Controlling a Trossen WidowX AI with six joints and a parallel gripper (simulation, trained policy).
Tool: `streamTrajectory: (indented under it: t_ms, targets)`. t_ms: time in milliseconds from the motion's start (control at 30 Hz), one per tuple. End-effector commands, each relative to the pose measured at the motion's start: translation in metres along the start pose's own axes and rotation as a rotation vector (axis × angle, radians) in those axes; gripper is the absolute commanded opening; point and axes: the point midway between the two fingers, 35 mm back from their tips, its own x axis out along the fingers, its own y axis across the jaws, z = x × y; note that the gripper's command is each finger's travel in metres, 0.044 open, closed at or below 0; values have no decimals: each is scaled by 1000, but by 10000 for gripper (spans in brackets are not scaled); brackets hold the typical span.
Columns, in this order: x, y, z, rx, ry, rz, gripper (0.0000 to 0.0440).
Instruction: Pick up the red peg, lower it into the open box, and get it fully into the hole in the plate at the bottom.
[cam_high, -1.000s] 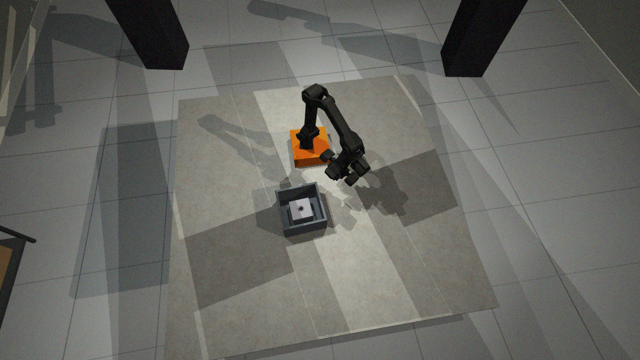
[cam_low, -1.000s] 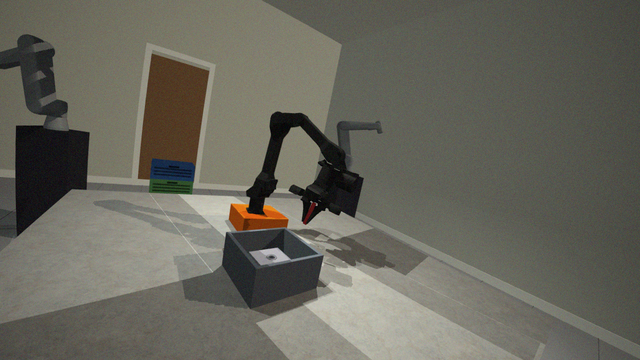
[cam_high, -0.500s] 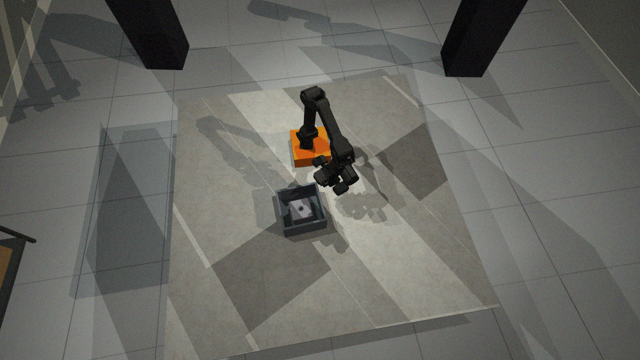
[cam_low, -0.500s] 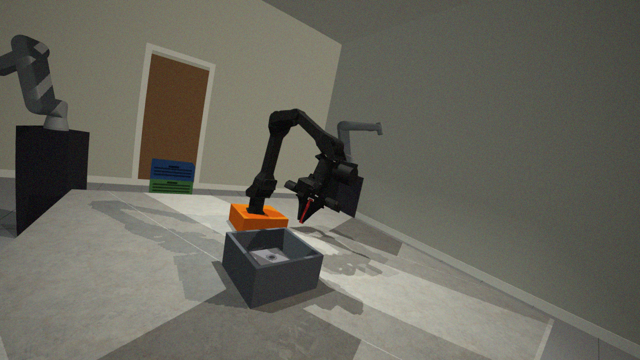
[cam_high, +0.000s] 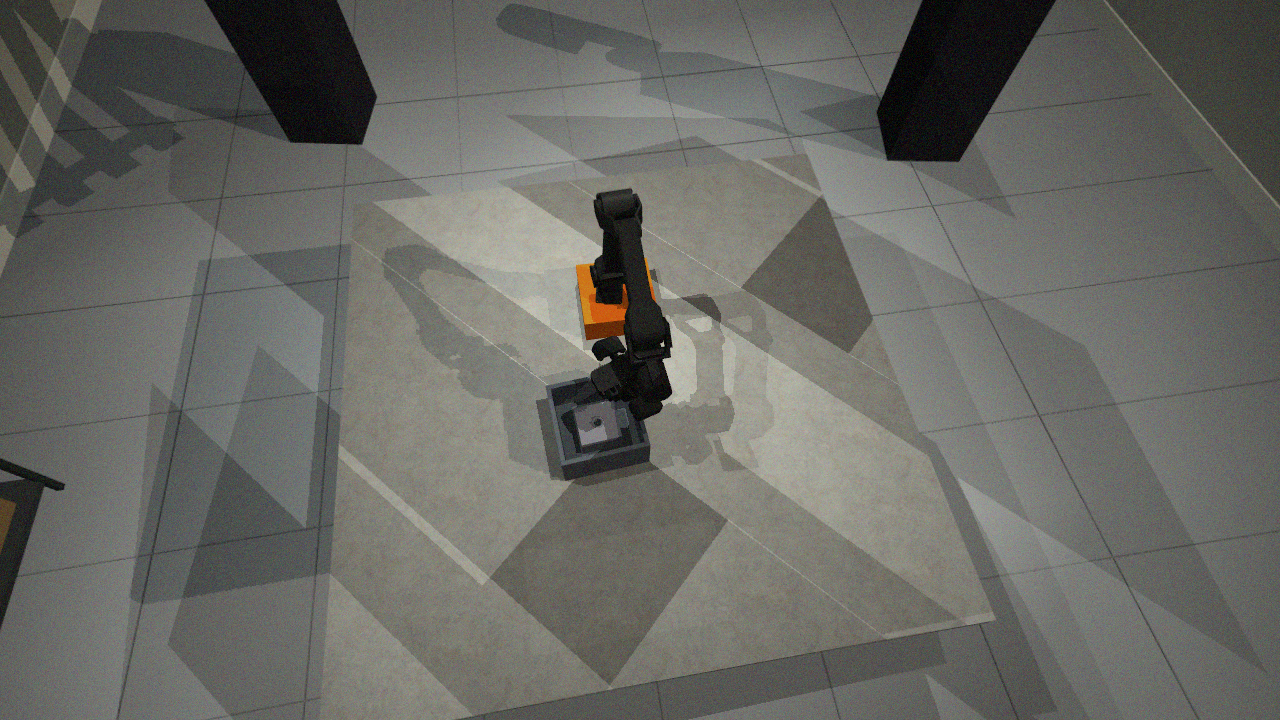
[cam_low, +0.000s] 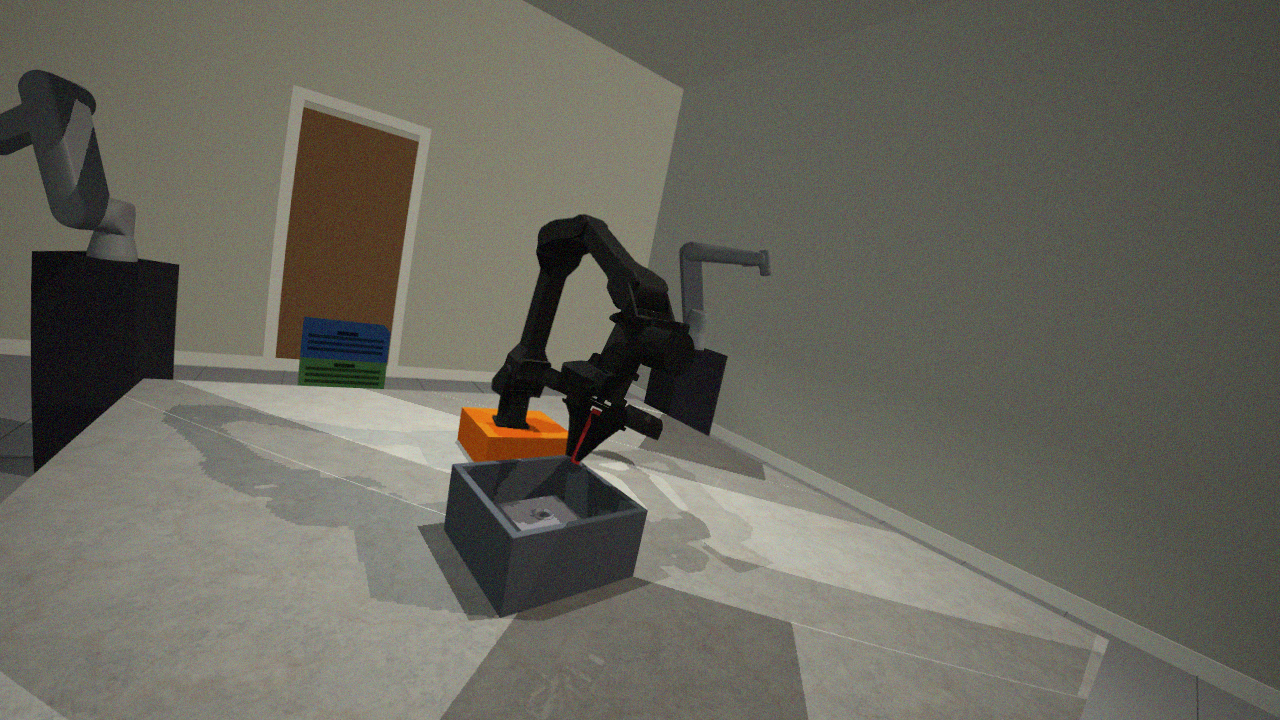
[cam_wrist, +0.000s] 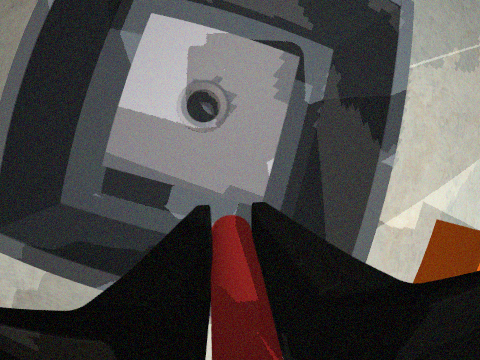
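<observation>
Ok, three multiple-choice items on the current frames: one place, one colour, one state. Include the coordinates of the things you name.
1. Where is the pale plate?
A) on the orange block
B) inside the box
C) under the door

2. What colour is the block under the black arm?
A) orange
B) green
C) white

3. How do the jaws stand?
A) wide open
B) shut on nothing
C) shut on the red peg

1 B: the plate (cam_high: 590, 436) (cam_low: 528, 511) (cam_wrist: 200, 155) lies within the walls of the box (cam_high: 605, 460) (cam_low: 572, 559) (cam_wrist: 75, 145).
2 A: the block (cam_high: 602, 329) (cam_low: 514, 444) (cam_wrist: 447, 252) is plainly orange.
3 C: the wrist view shows the red peg (cam_low: 586, 436) (cam_wrist: 235, 280) between them.
</observation>
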Motion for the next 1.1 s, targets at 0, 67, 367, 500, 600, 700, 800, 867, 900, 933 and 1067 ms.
streamTrajectory:
  t_ms: [0,67,367,500,600,700,800,867,900,933,1067]
  targets:
    - [13,3,17,-5,14,6,0]
    - [20,4,24,-13,23,10,0]
    - [48,7,43,-76,73,36,0]
    - [62,7,42,-115,103,44,1]
    - [72,5,39,-145,133,42,37]
    - [81,4,35,-169,162,39,108]
    - [88,5,35,-176,183,41,171]
    - [89,6,41,-198,178,47,173]
    - [88,7,44,-207,176,52,174]
    - [87,8,46,-215,175,56,175]
    - [83,16,54,-214,191,72,265]
